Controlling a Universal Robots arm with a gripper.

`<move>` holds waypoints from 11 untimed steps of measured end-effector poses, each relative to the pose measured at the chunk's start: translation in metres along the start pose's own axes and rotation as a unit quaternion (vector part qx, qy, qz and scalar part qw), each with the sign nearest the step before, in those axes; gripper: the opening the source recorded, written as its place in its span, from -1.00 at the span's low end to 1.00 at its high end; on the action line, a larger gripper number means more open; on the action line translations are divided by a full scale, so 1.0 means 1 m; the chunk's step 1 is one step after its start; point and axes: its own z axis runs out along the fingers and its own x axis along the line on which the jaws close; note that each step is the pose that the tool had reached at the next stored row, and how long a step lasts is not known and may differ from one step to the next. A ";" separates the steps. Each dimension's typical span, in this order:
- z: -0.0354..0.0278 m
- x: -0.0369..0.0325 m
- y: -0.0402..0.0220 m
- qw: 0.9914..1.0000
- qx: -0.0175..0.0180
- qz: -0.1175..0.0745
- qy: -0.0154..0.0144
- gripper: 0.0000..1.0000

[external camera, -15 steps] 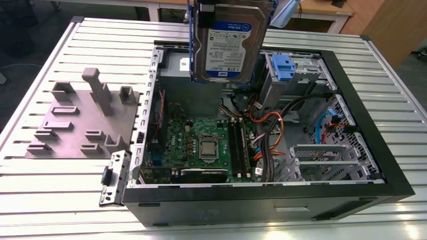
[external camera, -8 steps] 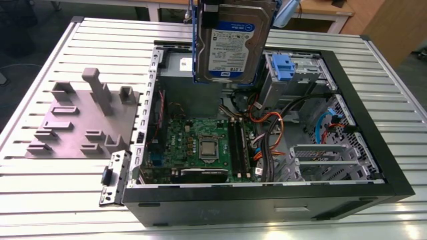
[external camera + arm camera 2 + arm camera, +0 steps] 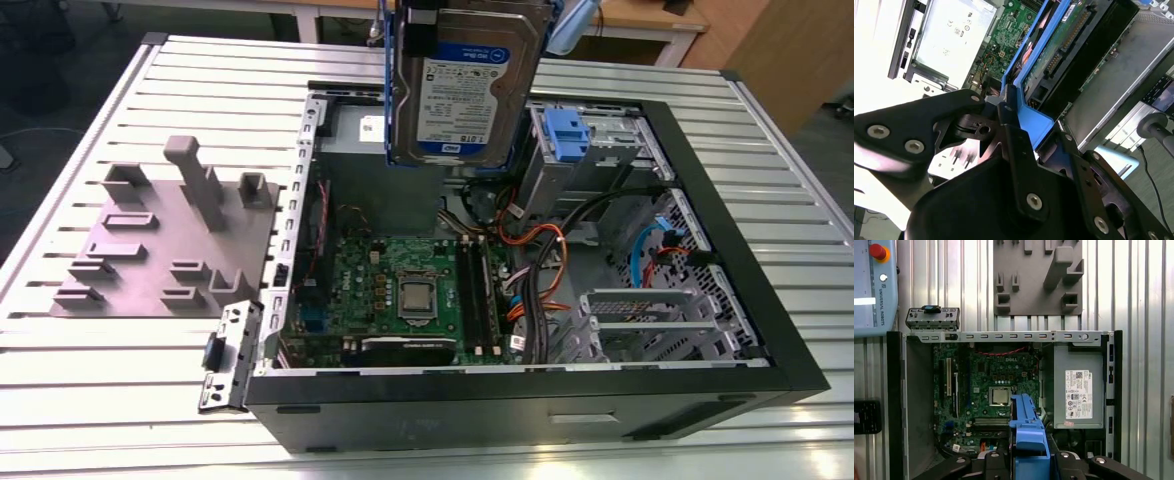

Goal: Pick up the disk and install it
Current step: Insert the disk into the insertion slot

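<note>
The disk (image 3: 465, 85) hangs upright on its edge above the open computer case (image 3: 747, 250), touching no part of it. In the exterior view its white-and-blue label faces the camera, with blue rails along its sides. The tool (image 3: 1029, 125) has hold of it from above. In both wrist views the black fingers (image 3: 989, 460) are closed in on the blue frame at the disk's upper end, one on each side. The rest of the disk (image 3: 1026, 430) reaches down from them towards the case.

In the first wrist view the disk hangs over the motherboard (image 3: 989, 385) inside the case, beside the grey power supply box (image 3: 1079, 395) with its white sticker. A small blue plastic tab (image 3: 567, 130) sits in the case's drive bay, close to the disk's lower edge on the exterior view's right. Outside the case, on the exterior view's left, a grey fixture plate (image 3: 160, 240) lies on the slatted metal table (image 3: 80, 380).
</note>
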 end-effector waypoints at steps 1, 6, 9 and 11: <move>0.0000 0.0000 0.0000 1.000 0.000 0.000 0.000 -0.27; 0.0001 0.0040 -0.0001 1.000 0.000 0.000 0.000 -0.27; 0.0001 0.0076 -0.0002 1.000 0.000 0.000 0.000 -0.27; 0.0001 0.0111 -0.0003 1.000 0.000 0.000 0.000 -0.27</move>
